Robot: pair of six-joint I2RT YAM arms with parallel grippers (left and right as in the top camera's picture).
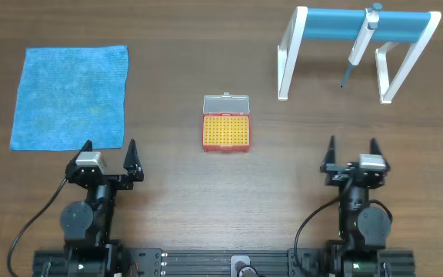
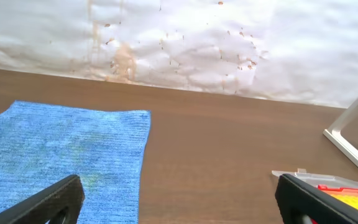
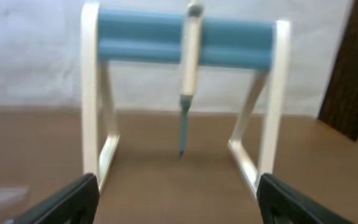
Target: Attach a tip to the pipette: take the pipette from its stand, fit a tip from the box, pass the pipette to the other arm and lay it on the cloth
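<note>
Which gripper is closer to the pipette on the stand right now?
Right. The right gripper sits open in front of the stand, facing the hanging pipette. The left gripper is far off to the other side, at the near edge of the cloth.

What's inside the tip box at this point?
The tip box stands open, its clear lid folded back. Inside is a yellow rack dotted with tip positions; what lies beneath the rack is covered.
</note>
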